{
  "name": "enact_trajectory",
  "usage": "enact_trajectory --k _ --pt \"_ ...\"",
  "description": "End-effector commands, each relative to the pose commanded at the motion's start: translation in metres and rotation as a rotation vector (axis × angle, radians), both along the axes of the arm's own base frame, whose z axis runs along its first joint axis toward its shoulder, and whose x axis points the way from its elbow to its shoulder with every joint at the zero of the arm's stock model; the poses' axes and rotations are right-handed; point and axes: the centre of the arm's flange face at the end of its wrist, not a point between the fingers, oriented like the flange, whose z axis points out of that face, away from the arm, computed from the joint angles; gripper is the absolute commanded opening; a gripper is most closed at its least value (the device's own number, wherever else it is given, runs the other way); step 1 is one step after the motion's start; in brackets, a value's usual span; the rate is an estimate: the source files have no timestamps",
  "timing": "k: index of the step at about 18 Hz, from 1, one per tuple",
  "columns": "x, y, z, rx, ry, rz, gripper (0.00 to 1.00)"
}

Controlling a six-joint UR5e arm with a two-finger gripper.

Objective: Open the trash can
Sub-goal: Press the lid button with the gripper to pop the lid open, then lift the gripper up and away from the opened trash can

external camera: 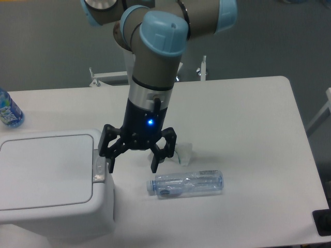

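Observation:
The trash can (46, 178) is a big white boxy bin at the lower left of the table, its flat lid shut. A small grey push-button latch (98, 169) sits at the lid's right edge. My gripper (132, 166) hangs open just right of the bin, with its left fingertip (110, 165) close beside the latch; whether it touches the latch I cannot tell. Nothing is between the fingers.
A clear plastic bottle (186, 184) lies on its side below and right of the gripper. Crumpled white paper (182, 153) lies behind the gripper, partly hidden. A blue-labelled bottle (8, 110) stands at the table's left edge.

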Motion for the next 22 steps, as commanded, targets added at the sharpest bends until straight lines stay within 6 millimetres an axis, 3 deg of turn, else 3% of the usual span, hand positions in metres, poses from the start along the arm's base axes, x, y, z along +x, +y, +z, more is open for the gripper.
enact_trajectory --k 6,13,17,19,22 --pt "0.003 0.006 -0.010 -0.011 -0.010 -0.009 1.00" --pt "0.004 0.006 -0.008 -0.009 -0.008 -0.011 1.00" --pt "-0.001 0.005 0.023 0.034 0.035 -0.011 1.00" --pt "-0.031 -0.013 0.052 0.071 0.072 0.042 1.00" --pt "-0.065 -0.037 0.077 0.096 0.118 0.110 1.00"
